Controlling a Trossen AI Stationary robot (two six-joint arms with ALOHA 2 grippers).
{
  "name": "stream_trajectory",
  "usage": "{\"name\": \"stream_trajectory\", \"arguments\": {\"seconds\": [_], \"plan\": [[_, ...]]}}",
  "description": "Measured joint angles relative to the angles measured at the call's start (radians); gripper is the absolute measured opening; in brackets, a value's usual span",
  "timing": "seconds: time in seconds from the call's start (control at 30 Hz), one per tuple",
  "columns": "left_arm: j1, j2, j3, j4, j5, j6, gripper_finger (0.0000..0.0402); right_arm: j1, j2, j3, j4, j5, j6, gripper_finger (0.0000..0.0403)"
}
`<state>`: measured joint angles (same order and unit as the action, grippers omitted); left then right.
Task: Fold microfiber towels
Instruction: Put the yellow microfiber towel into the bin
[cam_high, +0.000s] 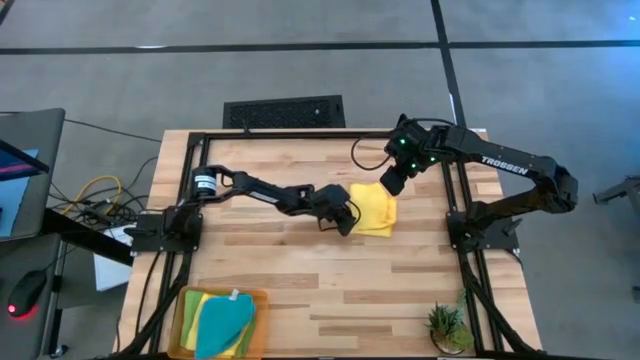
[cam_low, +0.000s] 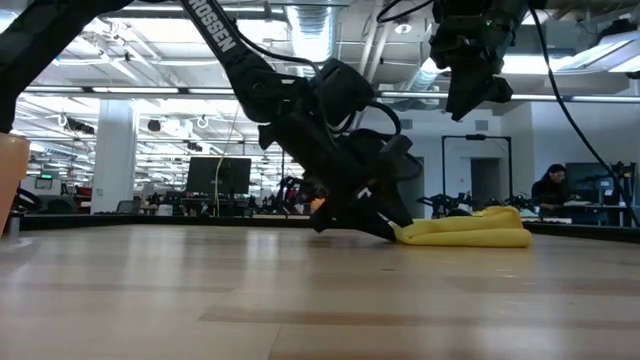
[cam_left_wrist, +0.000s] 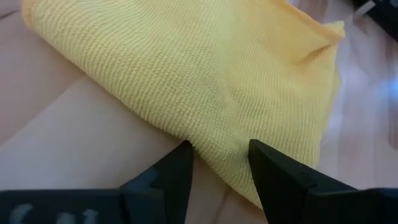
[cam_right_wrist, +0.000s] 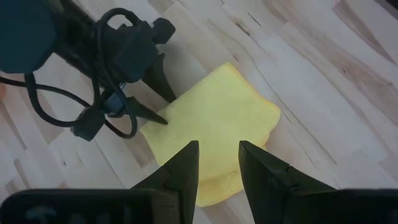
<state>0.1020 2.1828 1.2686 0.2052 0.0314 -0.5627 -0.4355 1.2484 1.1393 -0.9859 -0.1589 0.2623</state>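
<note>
A bright yellow microfiber towel (cam_high: 375, 208) lies folded in layers on the wooden table, a little right of centre. My left gripper (cam_high: 348, 218) stands open at the towel's left edge, fingertips low by the table (cam_low: 392, 230). In the left wrist view the yellow towel (cam_left_wrist: 205, 74) fills the picture ahead of the fingers. My right gripper (cam_high: 393, 183) hangs open in the air above the towel's far right part, with nothing between its fingers (cam_right_wrist: 217, 155). More towels, teal (cam_high: 226, 322), lime green and yellow, lie in an orange tray. My left gripper comes slanting down from the table's left at the folded towel's left edge (cam_left_wrist: 214, 158). That edge runs between the two open fingertips. Whether they touch the cloth I cannot tell. The towel lies flat on the table.
The orange tray (cam_high: 262, 300) sits at the table's near left corner. A small potted plant (cam_high: 447, 328) stands at the near right. Black frame rails run along the table's left, right and far sides. Bare wood lies between the towel and the near edge.
</note>
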Motion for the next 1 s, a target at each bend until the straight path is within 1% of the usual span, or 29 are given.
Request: {"name": "stream_trajectory", "arguments": {"seconds": [0.07, 0.13, 0.3, 0.33, 0.4, 0.53, 0.67, 0.8, 0.9, 1.0], "plan": [[0.002, 0.02, 0.016, 0.001, 0.024, -0.015, 0.014, 0.0, 0.0, 0.0, 0.0, 0.0, 0.0, 0.0139], [0.003, 0.038, 0.036, -0.001, 0.042, -0.022, 0.0115, 0.0, 0.0, 0.0, 0.0, 0.0, 0.0, 0.0138], [0.014, 0.037, 0.057, -0.017, 0.062, 0.022, 0.0022, 0.0, 0.0, 0.0, 0.0, 0.0, 0.0, 0.0135], [0.017, 0.037, 0.061, -0.022, 0.07, 0.031, 0.0012, 0.0, 0.0, 0.0, 0.0, 0.0, 0.0, 0.0135], [0.025, 0.038, 0.077, -0.044, 0.087, 0.04, 0.0009, 0.0, 0.0, 0.0, 0.0, 0.0, 0.0, 0.0134], [0.05, 0.04, 0.115, -0.111, 0.153, 0.075, 0.0003, 0.0, 0.0, 0.0, 0.0, 0.0, 0.0, 0.0134], [0.068, 0.02, 0.145, -0.244, 0.165, 0.107, 0.0002, 0.0, 0.0, 0.0, 0.0, 0.0, -0.003, 0.0132], [0.087, -0.043, 0.156, -0.414, 0.155, 0.102, 0.0001, 0.0, 0.0, 0.0, -0.001, 0.0, -0.055, 0.0133], [0.09, -0.109, 0.158, -0.508, 0.144, 0.139, 0.0001, 0.003, 0.0, 0.0, -0.001, 0.0, -0.102, 0.0131], [0.087, -0.168, 0.161, -0.574, 0.148, 0.166, 0.0001, 0.003, 0.0, 0.0, 0.0, 0.0, -0.113, 0.0129]]}}
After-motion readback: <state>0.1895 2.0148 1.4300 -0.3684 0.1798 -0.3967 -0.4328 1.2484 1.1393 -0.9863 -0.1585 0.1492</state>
